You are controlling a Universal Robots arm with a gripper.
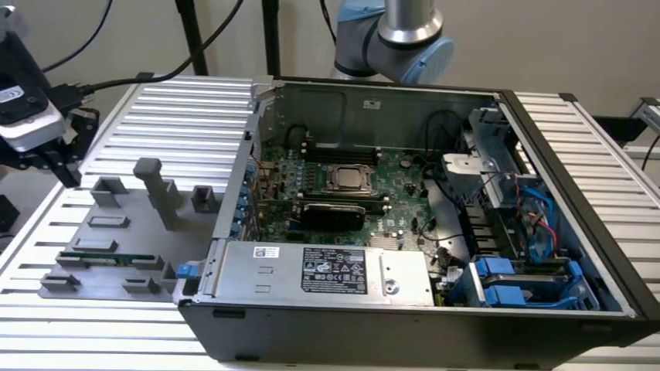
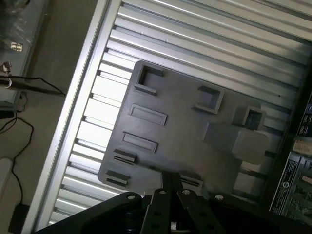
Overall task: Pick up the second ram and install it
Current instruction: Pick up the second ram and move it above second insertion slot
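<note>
Far left of exterior view: pincer point(image 1: 64, 171) up high, over the holder plate, well apart from everything. Clenched tight, fingers point(image 2: 166, 184) pressed together in wrist view, nothing between them.

Below that: grey holder plate point(image 1: 113, 236) flat on the ribbed desk, blocks and pockets all over it. Second ram point(image 1: 103, 257) lying low in its cradle near the plate's front edge, green strip w/ dark chips, long side running across the exterior view. Not touched, not lifted.

Next along: tall grey post point(image 1: 154, 193) standing mid-plate, behind the ram. Collision risk, prob., if coming in from the back; safer to come straight down from above.

For a clean pick, by judgement: spread wide before descending, line fingers up across the thin edge, take it mid-length so no tilt, keep pads off the chips as far as poss.

Further rt: open PC case point(image 1: 413, 325), motherboard point(image 1: 403, 182) inside, CPU point(image 1: 348, 179) in the middle, long black slots point(image 1: 356, 147) behind it. Can't tell which are filled. Tight quarters there, so level carry and square alignment w/ the slot needed.
</note>
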